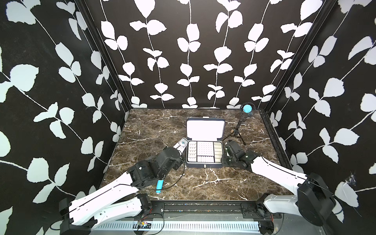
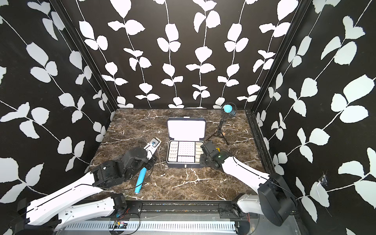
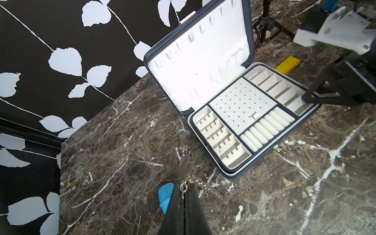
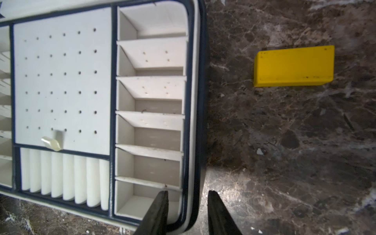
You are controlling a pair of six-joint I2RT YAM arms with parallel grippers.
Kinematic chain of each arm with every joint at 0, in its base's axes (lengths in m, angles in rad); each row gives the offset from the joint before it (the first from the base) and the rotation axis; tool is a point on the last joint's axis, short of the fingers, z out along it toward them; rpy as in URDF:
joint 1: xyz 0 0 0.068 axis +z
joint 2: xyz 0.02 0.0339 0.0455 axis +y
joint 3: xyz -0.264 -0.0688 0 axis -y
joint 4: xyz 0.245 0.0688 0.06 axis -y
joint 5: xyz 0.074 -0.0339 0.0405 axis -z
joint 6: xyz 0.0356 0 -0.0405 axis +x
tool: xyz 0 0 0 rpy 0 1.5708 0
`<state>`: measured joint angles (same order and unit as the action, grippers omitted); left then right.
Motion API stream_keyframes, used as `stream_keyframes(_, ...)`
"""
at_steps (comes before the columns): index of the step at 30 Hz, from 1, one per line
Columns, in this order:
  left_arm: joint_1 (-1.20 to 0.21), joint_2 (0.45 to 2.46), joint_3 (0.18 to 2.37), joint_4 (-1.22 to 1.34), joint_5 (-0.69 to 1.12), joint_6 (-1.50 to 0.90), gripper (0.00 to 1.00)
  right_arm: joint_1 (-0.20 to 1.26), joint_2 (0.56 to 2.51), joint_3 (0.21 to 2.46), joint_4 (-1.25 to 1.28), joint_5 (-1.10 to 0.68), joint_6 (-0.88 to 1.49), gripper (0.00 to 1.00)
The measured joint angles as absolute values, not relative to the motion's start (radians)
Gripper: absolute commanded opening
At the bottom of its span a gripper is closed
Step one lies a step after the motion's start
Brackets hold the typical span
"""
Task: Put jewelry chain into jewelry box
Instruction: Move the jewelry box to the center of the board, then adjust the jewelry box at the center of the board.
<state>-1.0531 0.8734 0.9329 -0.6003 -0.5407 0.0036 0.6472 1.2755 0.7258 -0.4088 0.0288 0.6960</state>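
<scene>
The jewelry box lies open mid-table in both top views, its white-lined lid upright and its gridded tray bare. My left gripper hovers high over the marble, just left of the box's front. It is shut on the ring end of the jewelry chain, and the thin silvery links trail down toward the box's near corner. My right gripper straddles the box's right wall near the front corner. One finger is inside the end compartment, the other outside, both close against the wall.
A yellow block lies on the marble right of the box. A blue cylinder rests under my left arm. A small tripod stands at the back right. Patterned walls enclose three sides.
</scene>
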Motion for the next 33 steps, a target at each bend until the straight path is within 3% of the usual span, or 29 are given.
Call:
stream_keyframes(3,-1.053,0.873,0.933,-0.600,-0.543,0.004,0.00,0.647,1.261,0.727,-0.438,0.030,0.697,0.59)
stream_keyframes(6,-1.053,0.874,0.933,-0.600,-0.545,0.004,0.00,0.647,1.242,0.742,-0.485,0.033,0.682,0.72)
stream_keyframes(13,-1.053,0.885,0.933,-0.599,-0.564,0.008,0.00,0.641,1.152,0.880,-0.561,0.035,0.682,0.80)
stream_keyframes(18,-0.993,0.950,0.943,-0.595,-0.529,0.011,0.00,0.585,1.142,1.006,-0.535,0.044,0.738,0.76)
stream_keyframes(23,-0.875,1.003,0.965,-0.587,-0.464,-0.018,0.00,0.506,1.268,1.065,-0.515,0.020,0.714,0.68)
stream_keyframes(29,-0.867,1.028,0.966,-0.574,-0.426,-0.030,0.00,0.488,1.394,1.031,-0.503,-0.007,0.648,0.64)
stream_keyframes(33,-0.867,1.031,0.966,-0.572,-0.413,-0.034,0.00,0.477,1.433,1.001,-0.474,-0.011,0.616,0.54)
